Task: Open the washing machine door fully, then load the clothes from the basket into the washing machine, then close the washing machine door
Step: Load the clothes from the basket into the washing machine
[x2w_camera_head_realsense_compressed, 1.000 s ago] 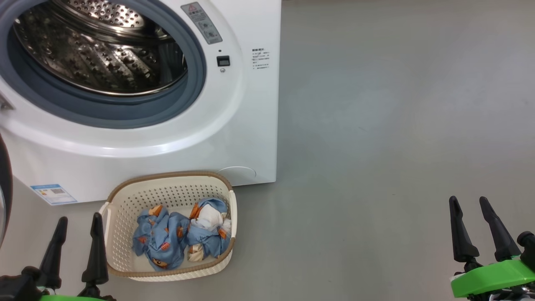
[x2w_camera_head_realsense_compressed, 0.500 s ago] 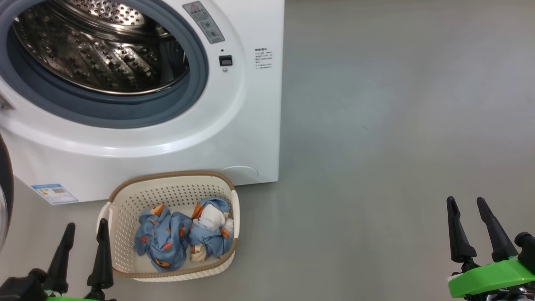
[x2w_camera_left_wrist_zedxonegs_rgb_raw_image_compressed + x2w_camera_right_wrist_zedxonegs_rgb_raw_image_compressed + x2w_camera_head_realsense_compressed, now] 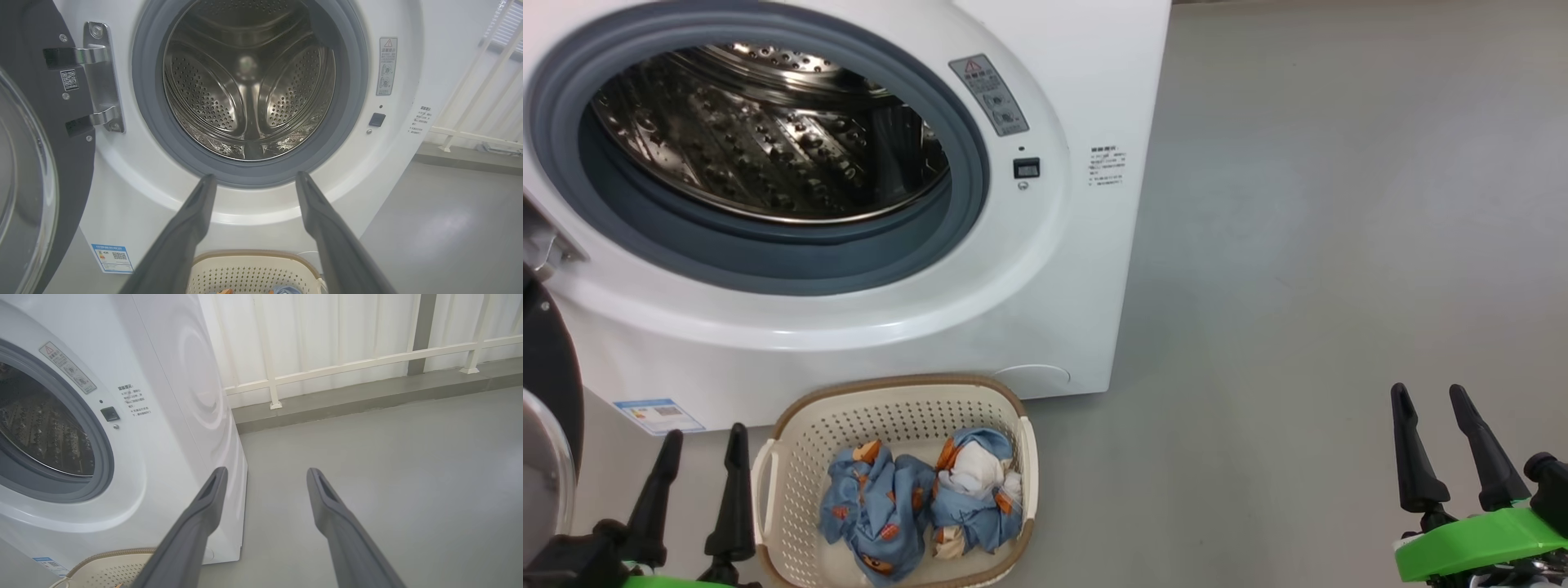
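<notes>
Grey smooth floor (image 3: 1323,245) carries all items.

1. Far left: the washing machine door (image 3: 551,384) is swung open. Its black rim and glass bowl stand at the left edge of the head view. In the left wrist view the door (image 3: 28,171) hangs on a metal hinge (image 3: 100,77) beside the opening.
2. Lower left: the left gripper (image 3: 706,430) is well above the floor with its jaws parted and nothing between them. It sits just left of the basket. In the left wrist view its fingers (image 3: 192,228) point at the lower edge of the opening.
3. Centre left: the washing machine (image 3: 1045,269) presents a grey gasket (image 3: 768,265) around a perforated steel drum (image 3: 768,139). Bare steel wall and paddles are in plain sight. A blue label (image 3: 658,414) marks the lower left corner of the front panel.
4. Below the opening: the basket (image 3: 890,390) stands on the floor, just in front of the machine's lower panel. It contains the clothes (image 3: 923,498), two blue printed bundles lying side by side and touching.
5. Right of the machine: open floor runs to the frame edge.
6. Lower right: the right gripper (image 3: 1427,389) is well apart from basket and machine, jaws parted and holding nothing. In the right wrist view a white railing (image 3: 367,359) borders the far edge of the floor.
</notes>
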